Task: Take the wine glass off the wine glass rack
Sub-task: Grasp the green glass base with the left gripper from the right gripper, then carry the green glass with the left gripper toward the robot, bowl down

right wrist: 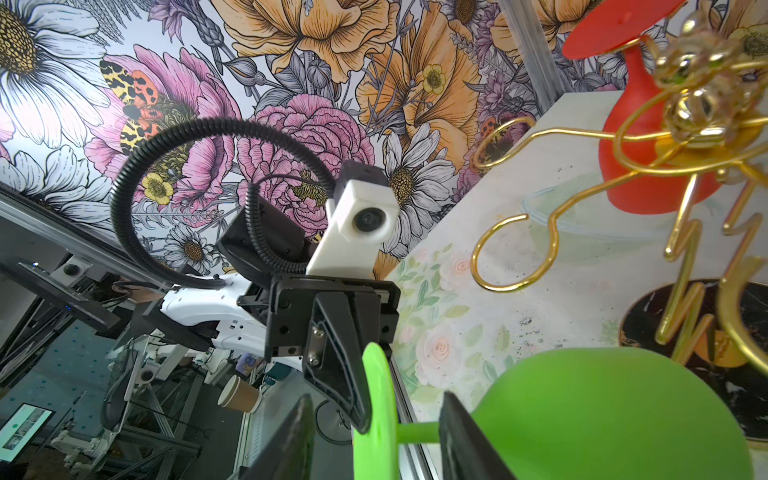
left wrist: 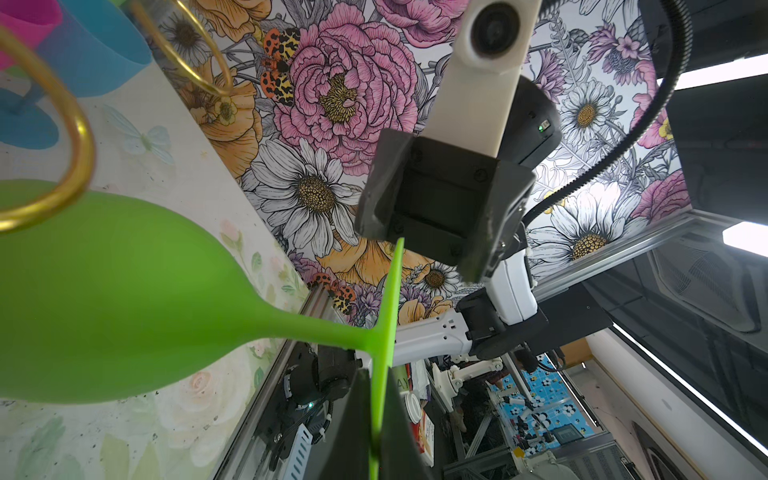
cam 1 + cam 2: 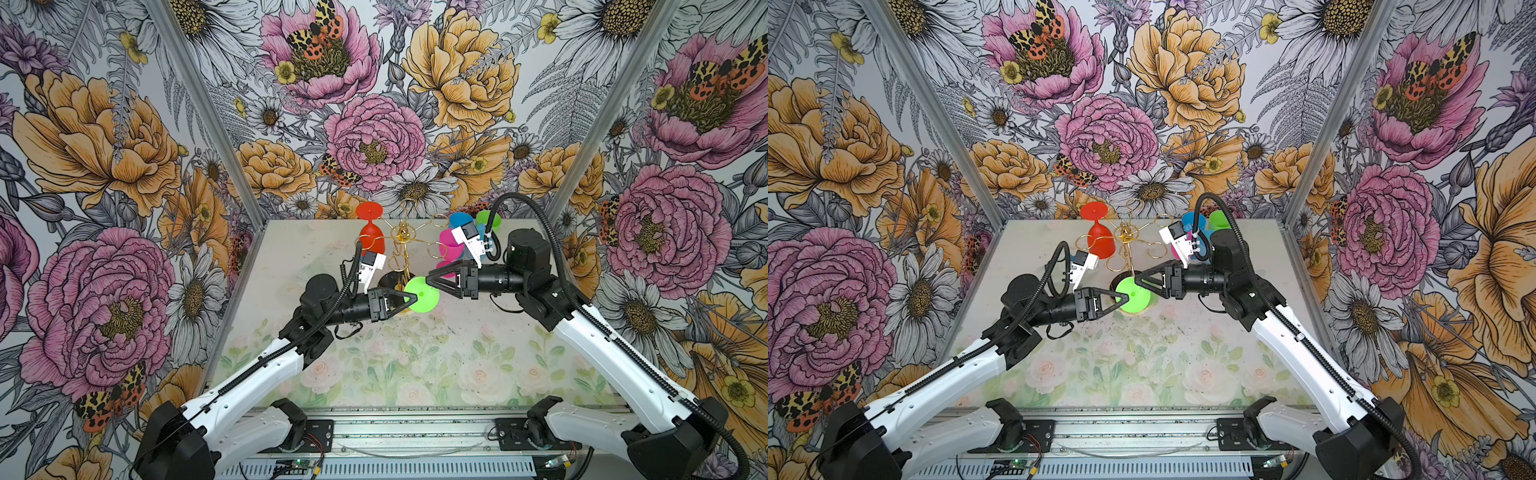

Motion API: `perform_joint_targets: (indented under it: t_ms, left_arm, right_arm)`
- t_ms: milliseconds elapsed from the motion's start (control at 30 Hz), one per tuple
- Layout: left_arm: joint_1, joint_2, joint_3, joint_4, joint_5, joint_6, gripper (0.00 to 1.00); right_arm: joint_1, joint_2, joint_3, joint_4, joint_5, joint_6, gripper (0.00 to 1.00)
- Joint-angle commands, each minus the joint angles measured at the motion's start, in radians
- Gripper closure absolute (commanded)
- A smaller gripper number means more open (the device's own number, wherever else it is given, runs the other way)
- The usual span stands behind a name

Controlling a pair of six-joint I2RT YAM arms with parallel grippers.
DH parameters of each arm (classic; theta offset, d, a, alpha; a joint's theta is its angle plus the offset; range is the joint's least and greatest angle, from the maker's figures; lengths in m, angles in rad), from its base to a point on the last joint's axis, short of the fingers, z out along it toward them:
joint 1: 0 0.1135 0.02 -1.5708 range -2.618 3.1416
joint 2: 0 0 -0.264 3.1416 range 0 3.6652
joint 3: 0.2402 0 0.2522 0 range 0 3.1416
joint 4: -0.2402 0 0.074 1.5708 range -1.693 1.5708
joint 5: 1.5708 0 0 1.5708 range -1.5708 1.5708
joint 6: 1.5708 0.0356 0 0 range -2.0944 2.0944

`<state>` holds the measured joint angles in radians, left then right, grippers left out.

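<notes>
Pinched by its foot edge in the closed left gripper (image 3: 411,297), green wine glass (image 3: 426,300) sideways beside the wine glass rack (image 3: 402,239); right gripper (image 3: 432,281) parted around stem. Might swivel out or snag hook (image 2: 79,137)

We see the left gripper (image 1: 360,415) pinched on the foot-disc rim of the green wine glass (image 1: 615,419). Right gripper (image 1: 377,395) jaws stand apart, astride foot & stem. Beyond: gold wire rack (image 1: 685,137) w/ a red glass (image 1: 648,174) hooked on it, on its black marble base (image 1: 744,374).

White arm shells (image 3: 266,368), black joints (image 3: 528,247), ribbed black cables (image 3: 547,226), triangular black pincers (image 3: 413,298) (image 3: 430,280) (white camera housings (image 3: 469,245))
</notes>
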<state>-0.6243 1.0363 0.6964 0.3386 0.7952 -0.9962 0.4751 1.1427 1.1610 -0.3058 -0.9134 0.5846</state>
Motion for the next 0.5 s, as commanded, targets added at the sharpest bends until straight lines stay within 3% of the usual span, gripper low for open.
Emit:
perform_joint_targets:
  t_ms: [0,100,267,467]
  left_arm:
    - [-0.004,-0.018,-0.022,-0.032,0.033,0.037,1.00]
    - [-0.040,-0.035,0.006,-0.200,-0.022,0.178,1.00]
    - [-0.168,-0.041,0.154,-0.596,-0.231,0.557,1.00]
    - [-0.288,-0.019,0.242,-0.800,-0.451,0.861,1.00]
  right_arm:
    - [-0.038,-0.043,0.021,0.010,0.005,0.040,0.46]
    - [-0.101,-0.039,0.025,0.010,0.028,0.111,0.42]
    - [-0.170,-0.024,-0.007,0.010,0.020,0.176,0.35]
    - [-0.178,-0.017,-0.071,0.009,-0.036,0.190,0.32]
